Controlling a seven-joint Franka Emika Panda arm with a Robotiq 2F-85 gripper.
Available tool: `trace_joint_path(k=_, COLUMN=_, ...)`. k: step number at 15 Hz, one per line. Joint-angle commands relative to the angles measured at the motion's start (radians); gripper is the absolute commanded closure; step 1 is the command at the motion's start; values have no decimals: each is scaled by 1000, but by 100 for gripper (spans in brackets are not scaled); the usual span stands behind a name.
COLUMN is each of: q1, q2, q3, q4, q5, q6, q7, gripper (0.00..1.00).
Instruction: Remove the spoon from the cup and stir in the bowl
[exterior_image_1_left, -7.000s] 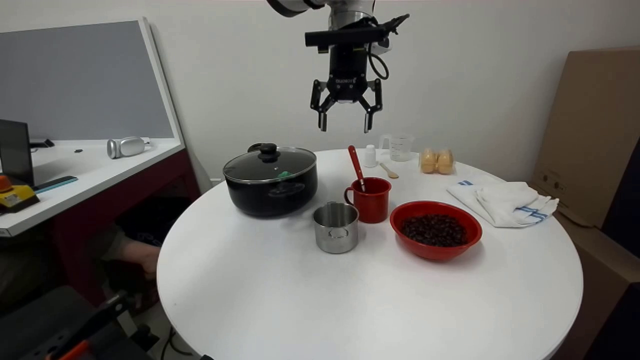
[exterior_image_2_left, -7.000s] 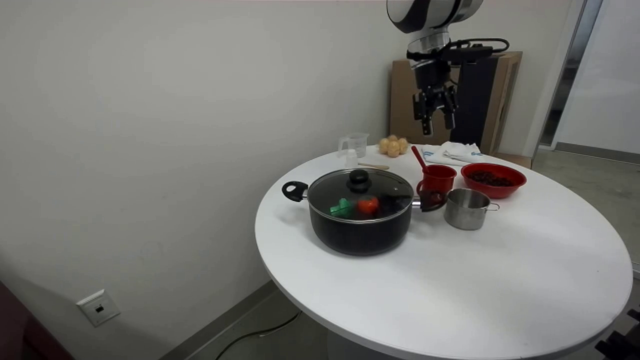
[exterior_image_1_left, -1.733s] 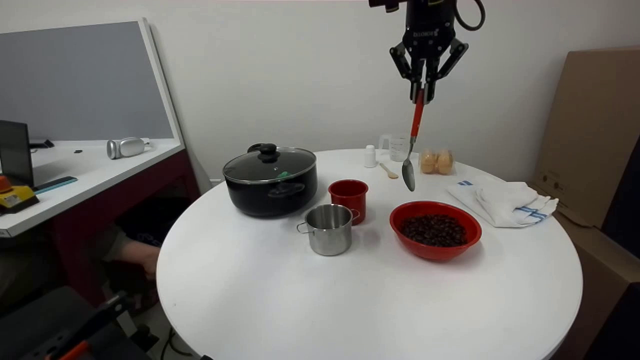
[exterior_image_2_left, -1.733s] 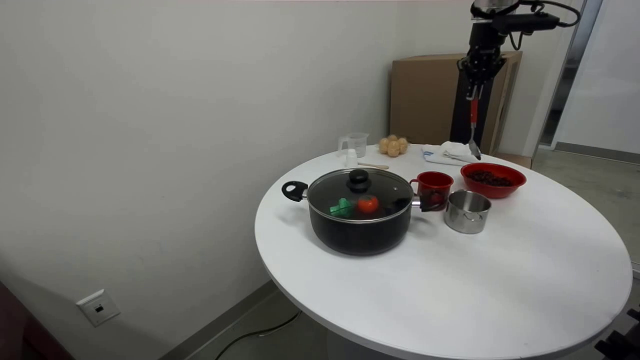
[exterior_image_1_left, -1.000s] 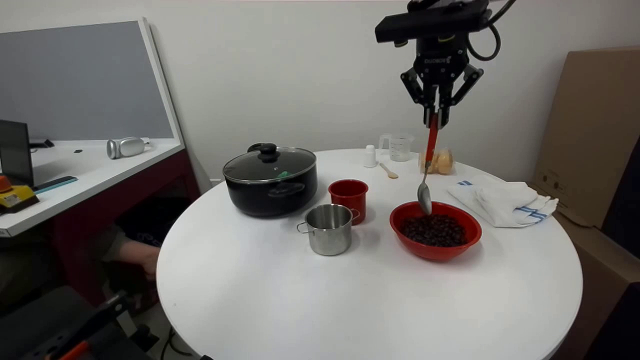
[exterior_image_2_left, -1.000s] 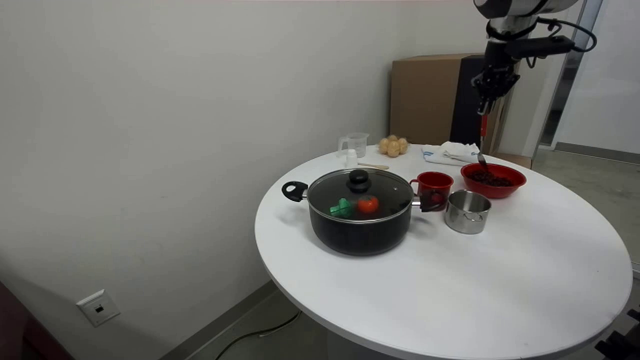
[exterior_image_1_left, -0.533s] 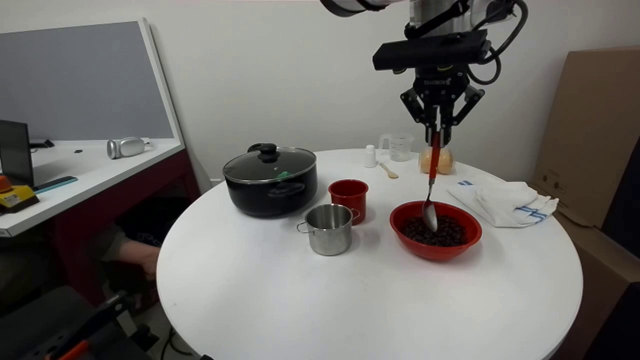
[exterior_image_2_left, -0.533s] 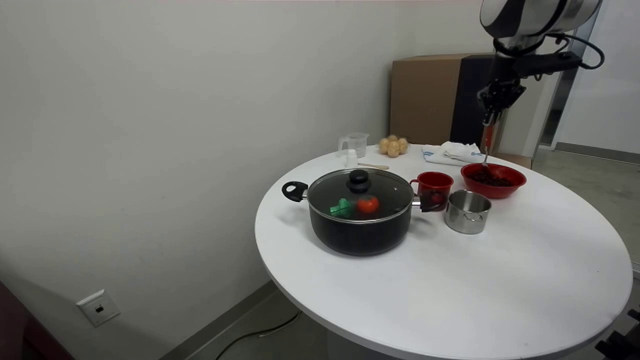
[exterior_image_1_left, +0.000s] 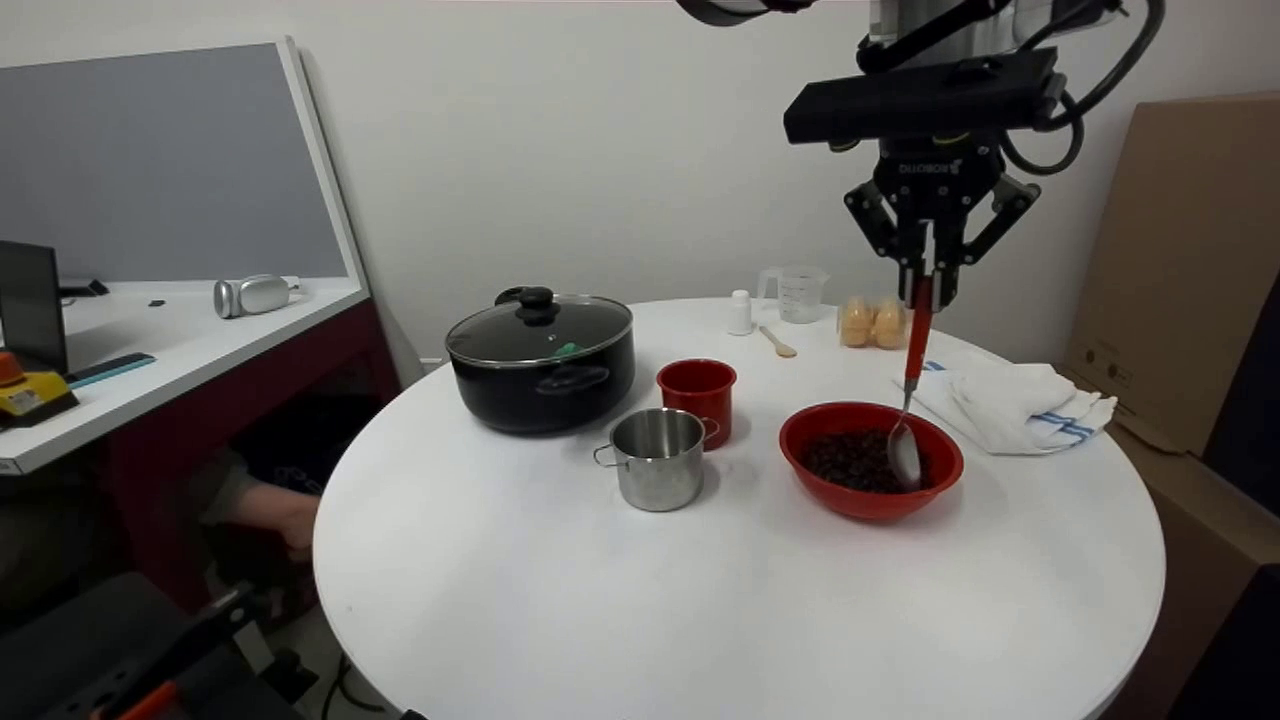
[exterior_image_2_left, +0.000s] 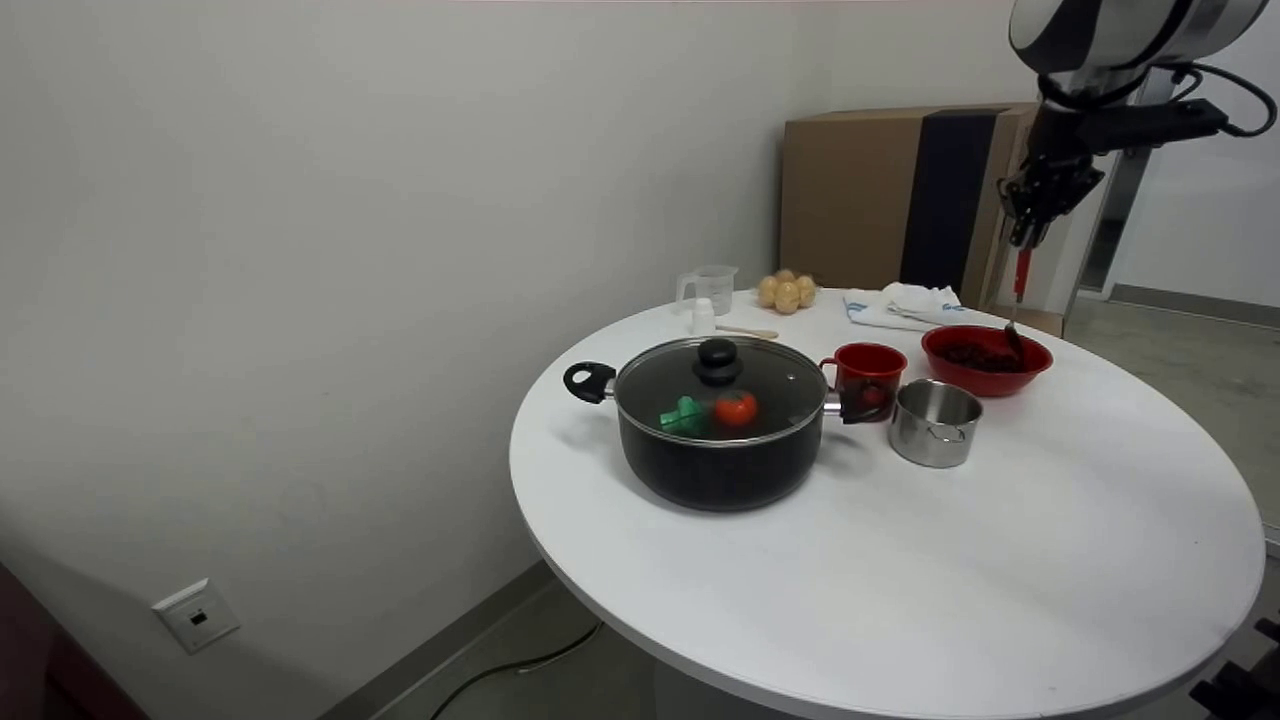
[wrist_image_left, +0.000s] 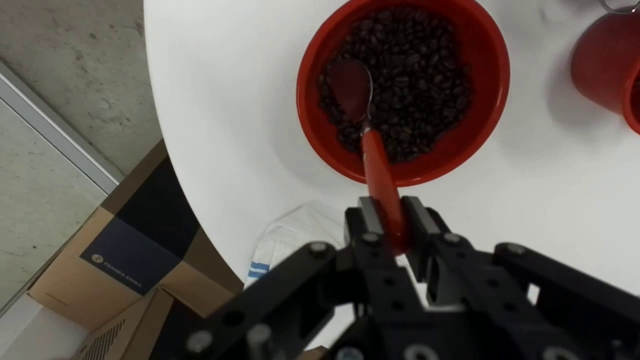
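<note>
As stirring appears in hand, gripper (exterior_image_1_left: 926, 294): jaws pinch the spoon (exterior_image_1_left: 917, 345) near its top; firm hold advised.
Red bowl (exterior_image_1_left: 855, 508): slow circles inside the rim should keep it put.
Red cup (exterior_image_1_left: 706, 402): upright, spoonless, apart from the bowl.
Spoon: head in the bowl, toward the side away from the cup; best eased inward.
Dark beans (wrist_image_left: 410, 80): shallow sweeps should limit spills.

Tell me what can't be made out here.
Floor of the red cup: hidden by its wall in both exterior views, cut off by the right edge in the wrist view.
Floor of the bowl: covered by dark beans in the wrist view.
Rest of the arm: cut off by the top edge in both exterior views.
Markings on the jug: too small in an exterior view.
</note>
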Motion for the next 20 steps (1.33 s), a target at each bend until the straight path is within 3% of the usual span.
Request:
trace_joint_path(k=1, q1=-13, q2=-18, q3=6, q4=-43, q5=46, q6=17, q7=-60, gripper=96)
trace_joint_path(k=14, q1=56, q2=20, q3=55, q4=-46, q5=24, q6=27, q7=-93, gripper=96)
trace_joint_path(k=20, q1=43, q2=31, q3=58, q4=-19, q5=34, q6=48, q7=-117, gripper=96)
